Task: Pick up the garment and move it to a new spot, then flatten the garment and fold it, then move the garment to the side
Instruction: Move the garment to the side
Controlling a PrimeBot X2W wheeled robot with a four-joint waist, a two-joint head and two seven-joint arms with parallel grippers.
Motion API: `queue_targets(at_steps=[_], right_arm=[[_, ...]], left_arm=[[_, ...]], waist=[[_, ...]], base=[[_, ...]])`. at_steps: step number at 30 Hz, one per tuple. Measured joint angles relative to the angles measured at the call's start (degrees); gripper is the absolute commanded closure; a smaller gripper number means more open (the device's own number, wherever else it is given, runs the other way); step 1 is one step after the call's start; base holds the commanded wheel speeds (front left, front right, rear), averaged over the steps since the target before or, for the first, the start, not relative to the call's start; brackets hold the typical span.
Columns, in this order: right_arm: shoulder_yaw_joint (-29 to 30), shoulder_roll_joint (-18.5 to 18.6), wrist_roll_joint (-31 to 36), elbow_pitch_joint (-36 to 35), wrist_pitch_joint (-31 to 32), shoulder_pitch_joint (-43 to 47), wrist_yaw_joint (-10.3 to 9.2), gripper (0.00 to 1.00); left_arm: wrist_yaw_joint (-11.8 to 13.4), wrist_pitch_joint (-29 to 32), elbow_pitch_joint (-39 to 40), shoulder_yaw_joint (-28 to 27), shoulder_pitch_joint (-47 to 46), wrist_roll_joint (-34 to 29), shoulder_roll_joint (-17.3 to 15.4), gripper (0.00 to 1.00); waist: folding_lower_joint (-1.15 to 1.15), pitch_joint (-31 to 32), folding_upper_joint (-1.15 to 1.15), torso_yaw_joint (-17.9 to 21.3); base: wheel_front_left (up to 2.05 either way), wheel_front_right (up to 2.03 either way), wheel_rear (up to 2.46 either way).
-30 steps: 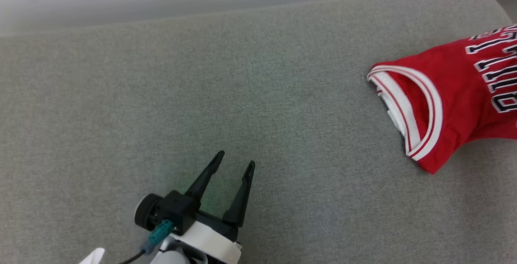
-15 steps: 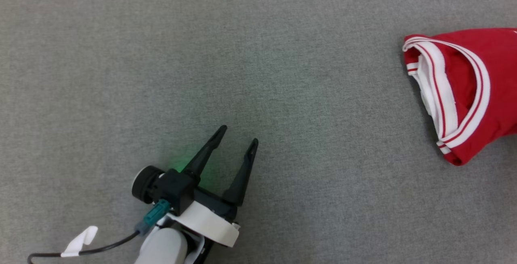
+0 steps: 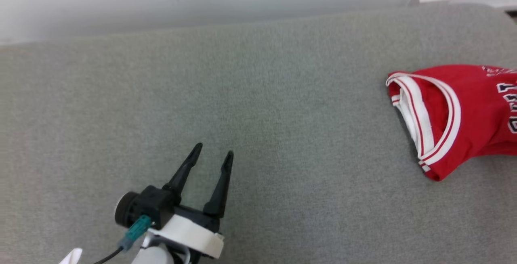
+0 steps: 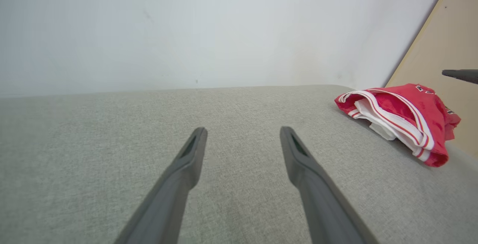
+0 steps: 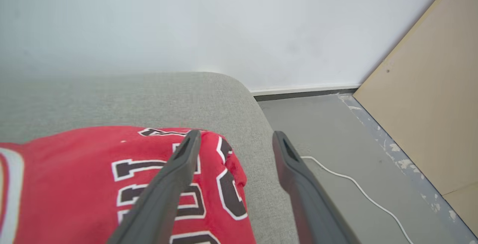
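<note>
Grey upholstered cushion (image 3: 258, 94) runs wide from left to right, with a white wall (image 3: 161, 1) behind its far edge. At the right end lies the red basketball jersey (image 3: 464, 110). It is bunched, with its white-trimmed armhole gaping toward the left and its dark lettering rumpled.

The left gripper (image 3: 213, 150) hovers over bare cushion at the near left, well apart from the jersey, its two fingers spread and holding nothing. The right gripper (image 5: 237, 134) hangs above the jersey's right end by the cushion's rounded corner, fingers likewise parted and closed on nothing.

Judging from this, none of the task shows as done. The jersey is neither lifted, flattened nor folded, so the pick-up, the spreading, the fold and the move aside all remain.

The broad stretch of cushion to the left looks a fit new spot, with nothing lying on it. Beyond the right corner the floor (image 5: 317, 124) drops away, carrying a thin white cable (image 5: 354, 186) and edged by a beige board (image 5: 429, 106). The jersey sits near that edge and could slip off if nudged rightward.
</note>
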State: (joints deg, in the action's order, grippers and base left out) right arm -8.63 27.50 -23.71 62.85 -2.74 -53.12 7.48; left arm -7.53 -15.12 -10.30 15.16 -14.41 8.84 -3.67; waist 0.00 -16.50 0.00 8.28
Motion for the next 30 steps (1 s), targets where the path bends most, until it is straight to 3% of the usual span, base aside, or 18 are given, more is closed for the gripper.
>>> queue_targets(at_steps=[8, 14, 19, 25, 30], right_arm=[[-6.0, -0.9, -2.5, -8.6, -2.4, 6.2, 0.0, 0.0], [-8.4, -0.7, -7.9, -23.4, -2.9, 13.9, 0.0, 0.0], [-6.3, -1.1, -9.1, -34.8, -3.6, 24.1, 0.0, 0.0], [-2.4, -5.9, -6.3, -46.2, -5.5, 36.5, 0.04, 0.0], [0.8, -10.1, -3.2, -50.9, -7.7, 45.0, 0.04, 0.0]], left_arm=[[0.6, 0.0, 0.3, -4.2, 6.1, 1.2, 0.6, 0.0], [1.6, 0.0, 1.9, -7.9, 8.9, 1.3, 0.8, 0.0], [2.4, 0.0, 2.6, -11.3, 10.4, 1.8, 0.8, 0.0], [3.2, 0.0, 2.8, -13.7, 12.7, 2.0, 0.9, 0.0], [3.4, 0.0, 1.4, -14.0, 13.9, 2.3, 0.9, 0.0]], waist=[[-0.01, 10.9, 0.0, -0.3], [-0.02, 17.7, 0.0, -1.0], [-0.02, 20.3, 0.0, -2.5], [-0.02, 21.3, 0.0, -3.7], [-0.02, 21.7, 0.0, -4.2]], base=[[0.0, 0.0, 0.0], [0.0, 0.0, 0.0], [0.0, 0.0, 0.0], [0.0, 0.0, 0.0], [0.0, 0.0, 0.0]])
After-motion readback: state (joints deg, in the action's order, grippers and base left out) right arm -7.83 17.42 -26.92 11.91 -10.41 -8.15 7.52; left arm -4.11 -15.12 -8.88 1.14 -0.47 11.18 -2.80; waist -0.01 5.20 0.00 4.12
